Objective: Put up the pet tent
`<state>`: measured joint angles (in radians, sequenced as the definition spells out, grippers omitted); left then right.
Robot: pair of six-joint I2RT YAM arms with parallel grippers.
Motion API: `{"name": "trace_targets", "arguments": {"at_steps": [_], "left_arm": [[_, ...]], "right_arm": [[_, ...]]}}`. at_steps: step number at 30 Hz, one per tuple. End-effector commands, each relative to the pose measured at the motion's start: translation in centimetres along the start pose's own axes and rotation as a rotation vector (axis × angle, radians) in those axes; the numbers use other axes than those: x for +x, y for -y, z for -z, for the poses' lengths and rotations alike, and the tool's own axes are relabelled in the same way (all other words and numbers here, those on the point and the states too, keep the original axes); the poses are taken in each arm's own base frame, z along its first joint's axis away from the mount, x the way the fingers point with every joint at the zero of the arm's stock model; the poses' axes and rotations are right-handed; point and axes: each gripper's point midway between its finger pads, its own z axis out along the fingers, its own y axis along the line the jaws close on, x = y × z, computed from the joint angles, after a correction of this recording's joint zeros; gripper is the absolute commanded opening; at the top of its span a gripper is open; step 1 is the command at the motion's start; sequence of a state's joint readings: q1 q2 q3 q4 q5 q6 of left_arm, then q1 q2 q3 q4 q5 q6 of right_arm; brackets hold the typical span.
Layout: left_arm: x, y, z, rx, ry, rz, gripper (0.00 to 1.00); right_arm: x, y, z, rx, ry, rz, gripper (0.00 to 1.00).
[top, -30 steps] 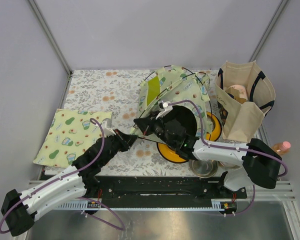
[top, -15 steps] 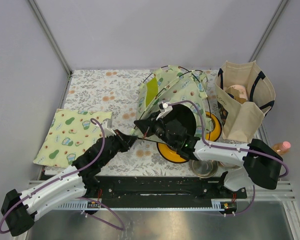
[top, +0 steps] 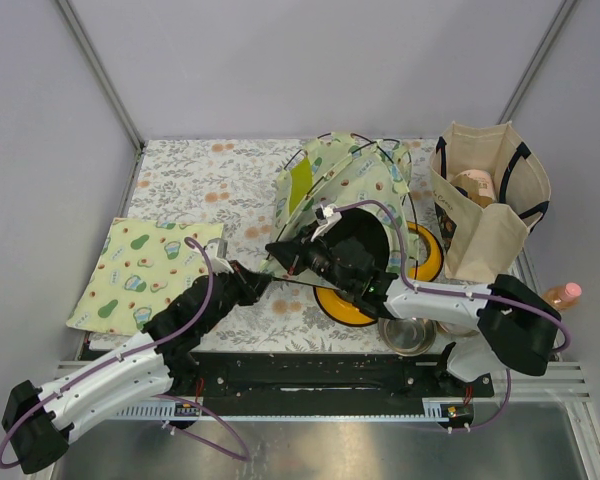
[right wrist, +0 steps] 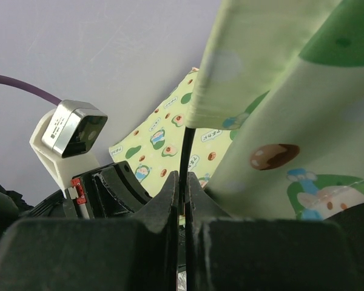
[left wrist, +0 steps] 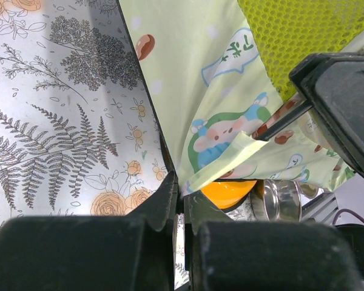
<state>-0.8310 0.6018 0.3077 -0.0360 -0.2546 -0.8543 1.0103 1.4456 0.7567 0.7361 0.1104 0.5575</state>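
Over the floral tablecloth [top: 200, 180], my right pincer [top: 277, 250] pinches the black pole [right wrist: 185, 151] tight and my left pincer the tent's fabric corner. The pet tent [top: 355, 180] rises just beyond them, nearer the right, its pole running straight out from those jaws.

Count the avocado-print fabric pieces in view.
2: the tent in the middle, toward the back; the flat mat at the left edge. The tent may hide more.

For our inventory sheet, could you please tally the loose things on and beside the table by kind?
pet tent: 1
avocado-print mat: 1
orange feeder: 1
steel bowl: 2
tote bag: 1
peach-coloured item in the bag: 1
bottle: 1
Total: 8
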Motion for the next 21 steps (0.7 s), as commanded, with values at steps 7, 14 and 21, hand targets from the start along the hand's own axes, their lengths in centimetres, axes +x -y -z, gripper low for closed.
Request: {"name": "trace_targets", "arguments": {"at_steps": [7,14,21], "left_arm": [[3.0,-5.4,1.4,-0.174,-0.121,-0.140,0.00],[2.2,-4.9,1.4,-0.154,-0.091,-0.153,0.00],[2.5,-5.6,1.2,-0.201,-0.104,-0.149,0.00]], "right_arm": [[-7.6,4.0,-0.8,0.137,0.281,0.036,0.00],[-6.6,4.2,-0.2,0.125,0.257,0.014,0.00],[-6.2,2.3,1.3,0.024,0.234,-0.028,0.00]]}}
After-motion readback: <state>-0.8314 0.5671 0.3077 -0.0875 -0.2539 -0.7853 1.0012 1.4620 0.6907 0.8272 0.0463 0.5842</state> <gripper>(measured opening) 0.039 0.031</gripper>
